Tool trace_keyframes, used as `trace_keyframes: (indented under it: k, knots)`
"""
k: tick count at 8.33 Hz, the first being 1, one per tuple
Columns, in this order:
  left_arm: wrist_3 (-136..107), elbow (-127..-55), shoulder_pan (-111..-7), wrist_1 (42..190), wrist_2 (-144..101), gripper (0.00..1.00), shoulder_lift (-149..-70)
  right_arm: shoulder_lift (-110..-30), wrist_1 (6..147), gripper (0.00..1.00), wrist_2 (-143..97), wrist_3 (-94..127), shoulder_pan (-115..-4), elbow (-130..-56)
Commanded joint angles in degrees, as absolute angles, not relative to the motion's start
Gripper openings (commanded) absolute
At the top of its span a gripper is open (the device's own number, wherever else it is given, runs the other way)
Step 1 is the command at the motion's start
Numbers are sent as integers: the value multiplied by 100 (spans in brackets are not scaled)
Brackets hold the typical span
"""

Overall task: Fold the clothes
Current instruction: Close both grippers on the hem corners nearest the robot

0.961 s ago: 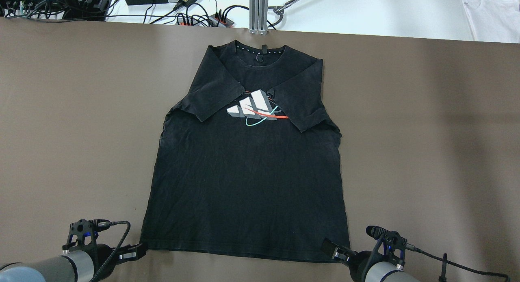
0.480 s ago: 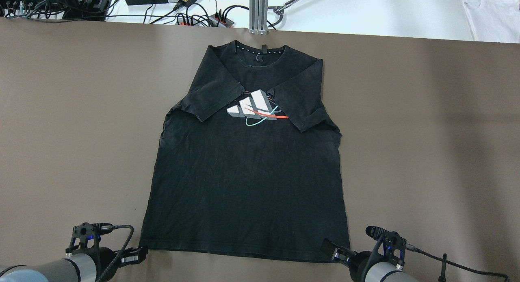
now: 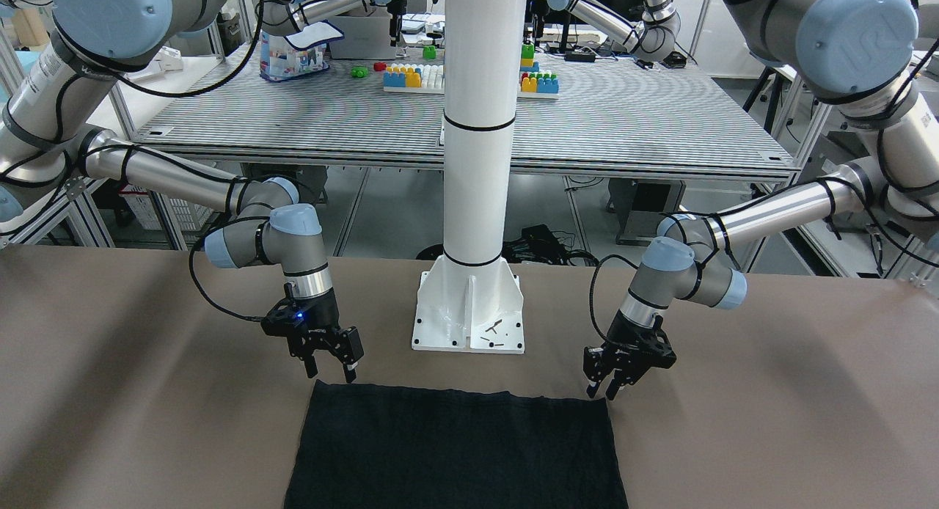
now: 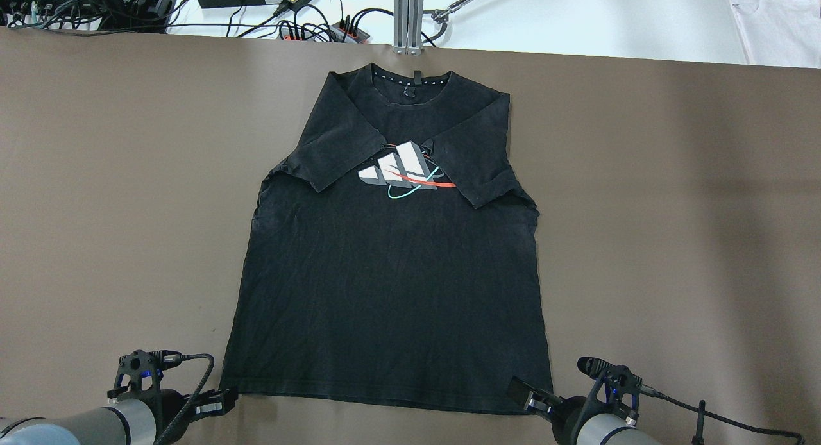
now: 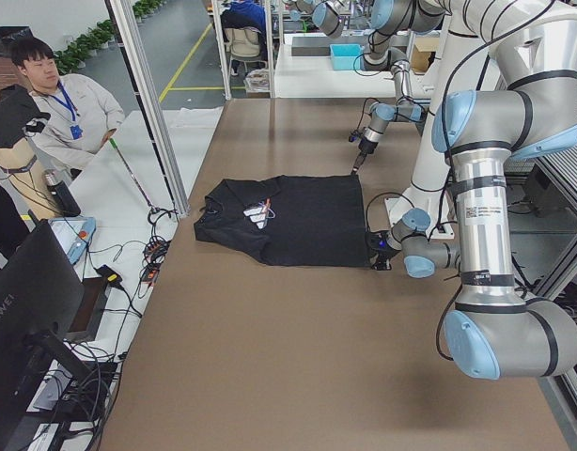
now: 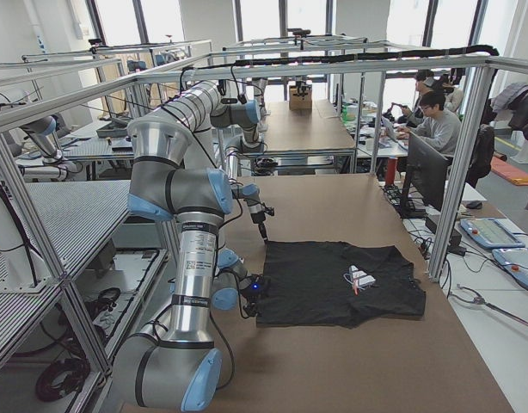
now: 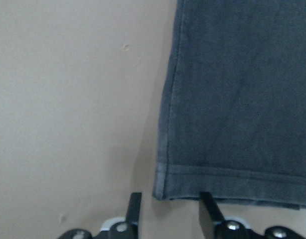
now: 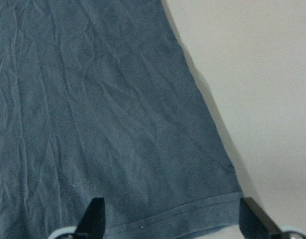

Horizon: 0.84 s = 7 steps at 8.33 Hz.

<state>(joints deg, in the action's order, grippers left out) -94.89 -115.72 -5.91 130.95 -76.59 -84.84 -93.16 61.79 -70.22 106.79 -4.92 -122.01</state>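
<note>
The clothes are a black T-shirt [image 4: 391, 272] with a white, red and teal logo. It lies flat on the brown table, sleeves folded in, collar far from me. My left gripper [image 4: 221, 400] is open at the near left hem corner [image 7: 163, 191], its fingertips [image 7: 134, 209] low on either side of that corner. My right gripper [image 4: 521, 394] is open wide at the near right hem corner [image 8: 218, 201]. In the front-facing view the left gripper [image 3: 607, 388] and the right gripper [image 3: 331, 370] hang just over the hem [image 3: 462, 393].
The white pillar's base plate [image 3: 469, 311] stands just behind the hem. Cables and power bricks [image 4: 256, 9] and a metal post [image 4: 408, 18] lie past the table's far edge. A white garment [image 4: 779, 28] lies at the far right. Brown table [image 4: 673, 208] shows on both sides.
My left gripper has slid a little to the right at the shirt's hem corner. The right gripper and the shirt have not visibly moved.
</note>
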Motion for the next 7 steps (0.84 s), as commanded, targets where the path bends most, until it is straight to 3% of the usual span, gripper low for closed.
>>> trace_keyframes:
  k: [1, 6, 7]
  knots:
    - [-9379, -11566, -606, 13087, -7664, 49, -8525, -9316, 6179, 95, -7022, 10679, -492, -12182]
    - [-9316, -11470, -685, 13078, -7673, 46, -8569, -9316, 6179, 95, -7022, 10679, -492, -12155]
    - [-9316, -11470, -703, 13078, -7682, 41, -8569, -9316, 6179, 95, -7022, 10679, -492, -12155]
